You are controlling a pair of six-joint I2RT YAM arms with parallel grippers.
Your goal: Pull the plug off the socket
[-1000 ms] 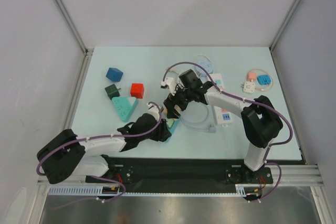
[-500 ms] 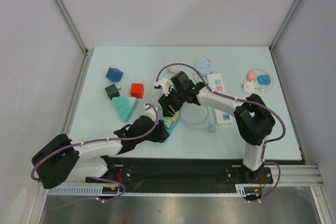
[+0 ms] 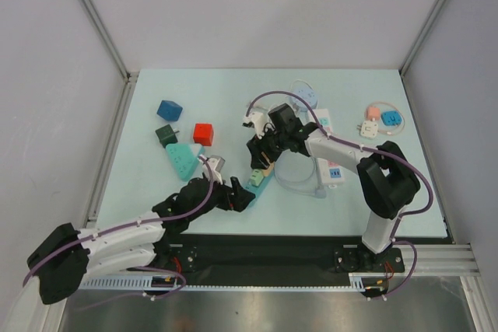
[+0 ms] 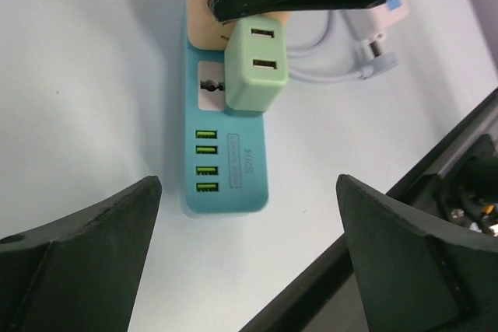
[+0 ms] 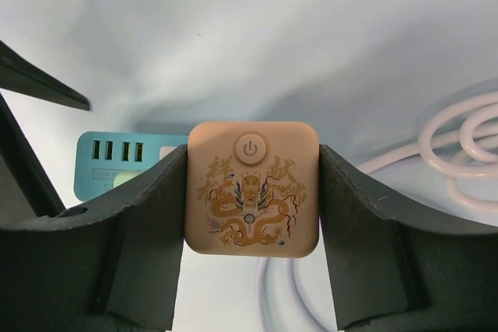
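A pale matte bench [image 3: 144, 172] sat between white walls [image 3: 272, 13]. The right gripper [image 5: 253, 192] clamped the rounded-square peach plug [image 5: 252, 223]; the left gripper [image 3: 240, 198] gaped wide.

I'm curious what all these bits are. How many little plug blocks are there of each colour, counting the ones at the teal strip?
blue plug: 2
red plug: 1
dark green plug: 1
pink plug: 1
white plug: 1
light green plug, on the teal strip: 1
peach plug: 1
Total: 8
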